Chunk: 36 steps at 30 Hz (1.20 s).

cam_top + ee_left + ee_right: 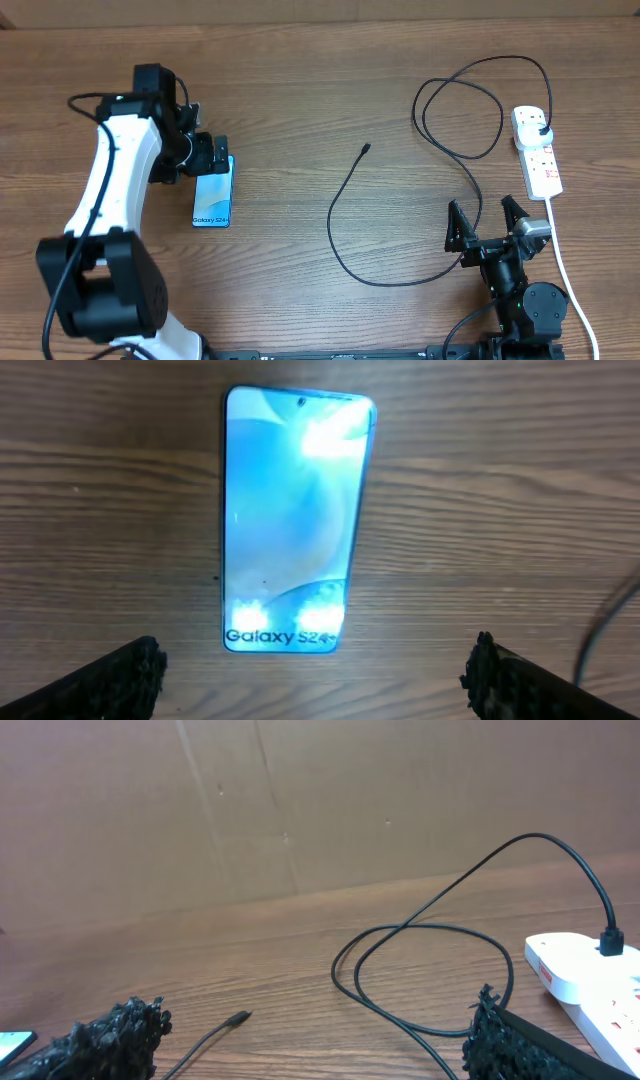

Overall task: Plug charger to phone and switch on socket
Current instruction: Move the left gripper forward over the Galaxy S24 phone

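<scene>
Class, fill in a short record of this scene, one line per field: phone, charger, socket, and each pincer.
phone: lying flat, screen up and lit, reading Galaxy S24
charger: plug in the socket; connector tip lying free, apart from the phone
socket: white strip at the right; switch state cannot be told
left pincer: open, at the phone, gripping nothing
right pincer: open, gripping nothing, close to the charger's cable

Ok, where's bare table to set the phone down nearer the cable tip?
Bare wood lies between the phone and the arc of the charger, short of its connector tip. Also free: the far edge of the table. Crowded: charger loops by the right gripper and the socket.
</scene>
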Each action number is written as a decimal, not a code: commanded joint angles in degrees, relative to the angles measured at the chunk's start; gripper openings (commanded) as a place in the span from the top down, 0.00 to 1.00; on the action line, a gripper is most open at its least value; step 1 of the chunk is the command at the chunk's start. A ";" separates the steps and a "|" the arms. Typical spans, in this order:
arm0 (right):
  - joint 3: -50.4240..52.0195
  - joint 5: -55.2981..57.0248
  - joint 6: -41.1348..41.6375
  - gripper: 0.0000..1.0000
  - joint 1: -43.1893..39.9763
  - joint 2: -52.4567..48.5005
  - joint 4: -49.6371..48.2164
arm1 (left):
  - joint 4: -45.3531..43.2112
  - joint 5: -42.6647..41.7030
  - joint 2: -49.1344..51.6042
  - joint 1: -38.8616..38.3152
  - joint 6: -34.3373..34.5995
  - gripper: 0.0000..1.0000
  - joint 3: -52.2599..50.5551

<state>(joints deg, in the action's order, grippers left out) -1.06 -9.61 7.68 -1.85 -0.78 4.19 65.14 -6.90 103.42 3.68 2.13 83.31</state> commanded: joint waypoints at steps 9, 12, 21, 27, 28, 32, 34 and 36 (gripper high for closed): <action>0.61 0.55 -0.09 0.00 0.24 0.61 -0.22 | -2.25 1.60 8.28 -0.48 -4.17 0.00 1.16; 0.61 0.55 -0.09 0.00 0.24 0.61 -0.22 | -3.06 1.53 9.70 -0.48 -6.03 0.00 1.16; 0.61 0.55 -0.09 0.00 0.24 0.61 -0.22 | -3.93 1.38 13.49 -0.50 -6.45 0.00 1.16; 0.61 0.55 -0.09 0.00 0.24 0.61 -0.22 | -5.62 1.36 13.49 -0.50 -6.43 0.00 0.81; 0.61 0.55 -0.09 0.00 0.24 0.61 -0.22 | -5.84 1.36 13.49 -0.50 -6.43 0.00 0.68; 0.61 0.55 -0.09 0.00 0.24 0.61 -0.22 | -6.95 1.57 13.49 -0.50 -6.43 0.00 -0.20; 0.61 0.55 -0.09 0.00 0.24 0.61 -0.22 | -7.50 1.60 13.49 -0.50 -6.45 0.00 -0.63; 0.61 0.55 -0.09 0.00 0.24 0.61 -0.22 | -7.72 1.57 13.49 -0.50 -6.43 0.01 -0.70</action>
<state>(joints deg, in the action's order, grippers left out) -1.06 -9.63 7.66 -1.83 -0.78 4.21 57.65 -5.72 116.18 3.68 -3.29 83.24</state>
